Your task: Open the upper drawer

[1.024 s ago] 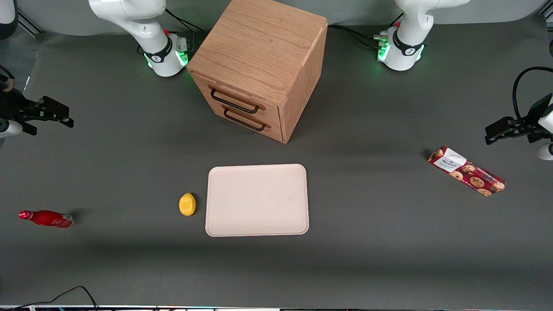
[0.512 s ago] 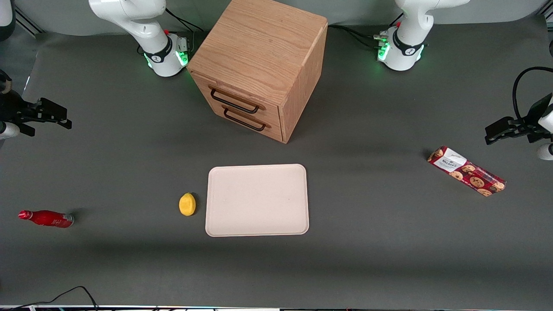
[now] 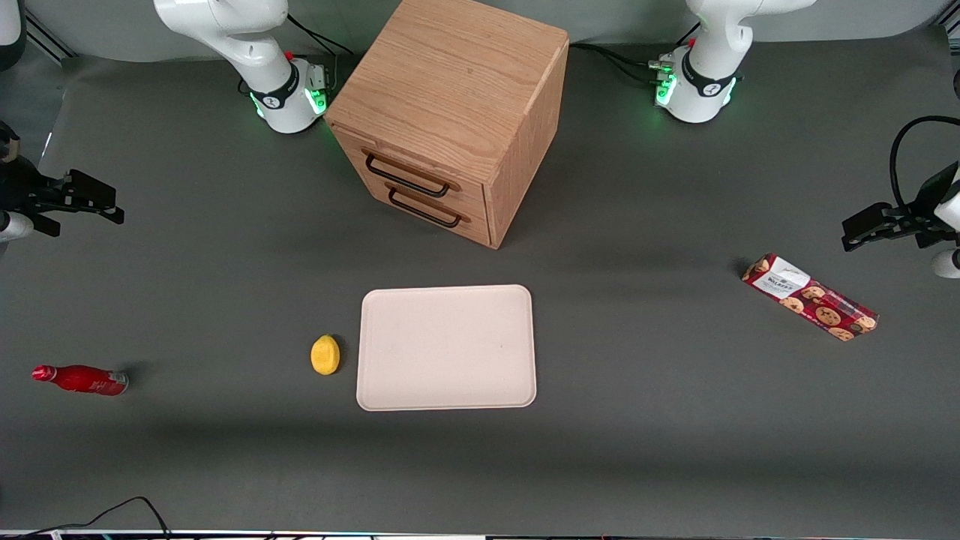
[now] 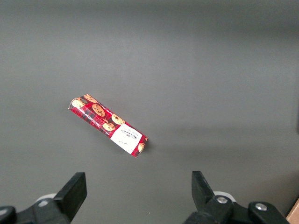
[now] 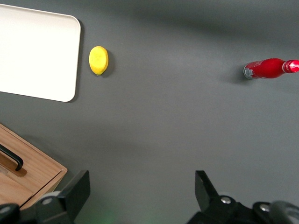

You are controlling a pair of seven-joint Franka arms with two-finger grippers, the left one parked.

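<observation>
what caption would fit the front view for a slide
Open gripper waits at the working arm's end, well away from the closed upper drawer of the oak cabinet.

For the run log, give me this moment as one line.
upper drawer: shut | tool: open, toward working arm's end, apart from cabinet

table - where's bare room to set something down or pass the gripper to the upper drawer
Bare mat lies between the gripper, open at the working arm's end, and the upper drawer; also between tray and cookie box. Tightest: lemon beside tray.
</observation>
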